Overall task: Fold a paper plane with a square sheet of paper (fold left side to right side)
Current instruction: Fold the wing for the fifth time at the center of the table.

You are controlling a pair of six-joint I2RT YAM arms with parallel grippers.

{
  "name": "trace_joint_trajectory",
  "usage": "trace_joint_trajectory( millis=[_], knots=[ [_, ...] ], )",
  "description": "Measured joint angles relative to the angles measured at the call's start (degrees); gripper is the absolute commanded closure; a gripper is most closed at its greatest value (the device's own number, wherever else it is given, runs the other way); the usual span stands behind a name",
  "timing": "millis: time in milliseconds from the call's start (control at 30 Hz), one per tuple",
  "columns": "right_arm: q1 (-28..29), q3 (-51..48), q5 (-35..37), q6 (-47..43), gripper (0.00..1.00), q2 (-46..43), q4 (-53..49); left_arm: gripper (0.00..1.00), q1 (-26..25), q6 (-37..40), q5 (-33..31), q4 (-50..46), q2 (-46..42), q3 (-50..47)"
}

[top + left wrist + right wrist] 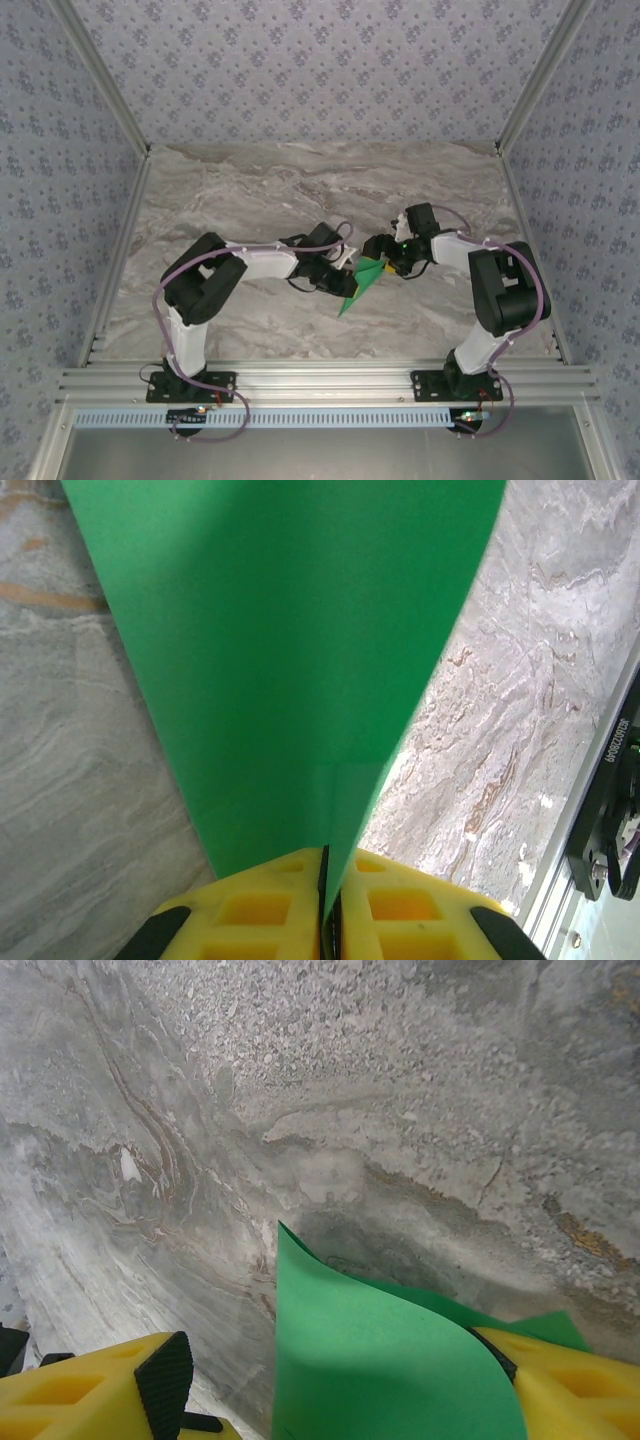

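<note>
Square sheet of paper [362,285] sits raised above the counter [300,1080] between both arms, long axis slanting toward the near edge — left gripper [325,880] pinches it shut, right gripper [335,1360] stands wide, sheet loose between its jaws.

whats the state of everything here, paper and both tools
green paper, folded over and curved, not flat, one end pinched
left tool, shut on the green paper
right tool, open, paper standing in the gap, not clamped
</note>
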Motion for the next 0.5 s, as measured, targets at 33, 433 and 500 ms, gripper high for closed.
trace_joint_trajectory(
  millis=[33, 433, 500],
  knots=[
    [0.04, 0.11, 0.0, -0.02, 0.25, 0.04, -0.2, 0.89, 0.09, 0.11, 0.17, 0.0, 0.24, 0.0],
    [0.2, 0.98, 0.07, -0.7, 0.25, 0.57, -1.38, 0.9, 1.33, 1.92, 2.29, -0.31, 1.62, 0.7],
    [0.2, 1.09, 0.11, -0.87, 0.25, 0.61, -1.53, 0.9, 1.68, 2.16, 2.8, -0.37, 1.79, 0.76]
  ],
)
